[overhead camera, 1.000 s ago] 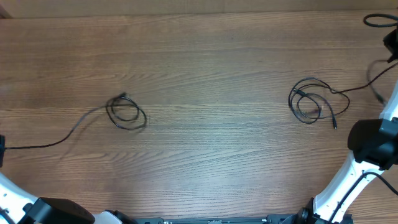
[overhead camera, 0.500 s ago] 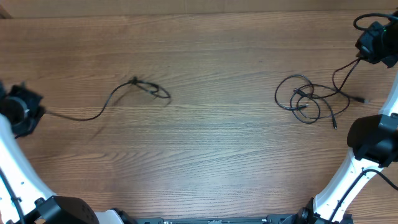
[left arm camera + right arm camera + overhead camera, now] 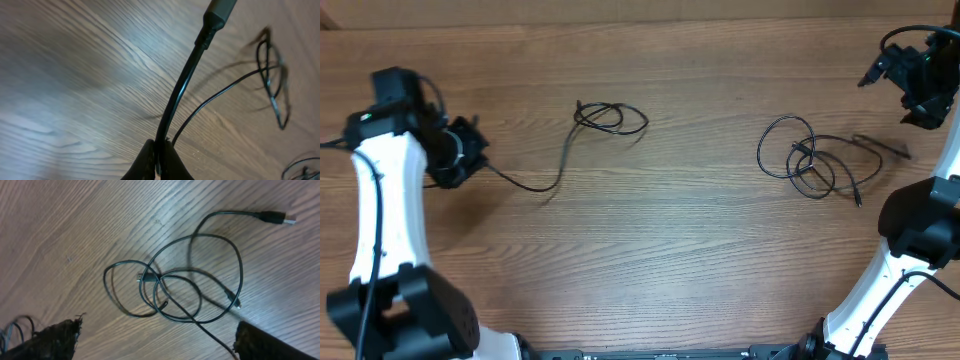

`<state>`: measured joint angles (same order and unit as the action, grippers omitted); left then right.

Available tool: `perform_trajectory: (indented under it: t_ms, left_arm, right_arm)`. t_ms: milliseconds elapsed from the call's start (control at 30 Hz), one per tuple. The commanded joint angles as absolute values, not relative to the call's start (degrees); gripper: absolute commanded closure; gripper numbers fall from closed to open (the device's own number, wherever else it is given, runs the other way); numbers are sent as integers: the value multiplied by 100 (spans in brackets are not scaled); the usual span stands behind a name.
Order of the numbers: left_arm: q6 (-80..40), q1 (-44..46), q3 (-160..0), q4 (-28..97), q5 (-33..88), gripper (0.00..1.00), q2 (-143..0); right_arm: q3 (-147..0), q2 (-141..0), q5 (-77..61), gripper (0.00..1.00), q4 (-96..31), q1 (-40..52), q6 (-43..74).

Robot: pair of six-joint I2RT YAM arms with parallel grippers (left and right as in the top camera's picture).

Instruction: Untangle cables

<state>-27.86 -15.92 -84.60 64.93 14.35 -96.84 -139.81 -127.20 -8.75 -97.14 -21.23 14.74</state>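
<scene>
One thin black cable (image 3: 610, 118) lies in small loops left of centre, and its tail runs down-left to my left gripper (image 3: 468, 160). That gripper (image 3: 160, 156) is shut on this cable (image 3: 185, 85) a short way below its plug end (image 3: 220, 10). A second cable bundle (image 3: 810, 152) lies in loose overlapping loops at the right, with one end (image 3: 885, 148) stretched out on the wood. My right gripper (image 3: 910, 78) hovers up and to the right of it, open and empty. In the right wrist view the bundle (image 3: 150, 277) and a silvery-tipped plug (image 3: 274, 217) lie ahead of the wide-open gripper (image 3: 157, 337).
The wooden table (image 3: 670, 250) fills the view, its far edge along the top. The white left arm (image 3: 385, 200) stands at the left side and the right arm's black joint (image 3: 920, 230) at the right edge. Both arm bases sit along the front edge.
My left gripper has swung right with its cable, dragging the loops right and farther back. My right gripper has opened and let go of its cable, whose end now lies on the table.
</scene>
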Motion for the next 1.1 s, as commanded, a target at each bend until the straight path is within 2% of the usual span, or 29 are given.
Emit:
perform_trajectory:
  t_ms: [0,233,600,833,1067]
  left_arm:
    - [-2539,-1264,-8425,6445,1468,96,-9957]
    - [-2502,-775,-8425,6442,1468,96,-10475]
    - [-2379,-36,-8425,6353,1485,96,-11273]
    - [-2318,329,-8425,6318,1448,96,-11780]
    - [-2167,429,-8409,6431,1452,96,-12103]
  right_arm:
    - [-13976,-12744,-915,0,-9706,-2082,1468]
    - [-13817,-12744,-908,0,-9701,-1787,1166]
    - [-13069,-12744,-1214,0,-9109,-593,1166]
    - [-12440,-12744,-1903,0,-8110,519,224]
    - [-11690,-12748,-1962,0,-6475,1616,292]
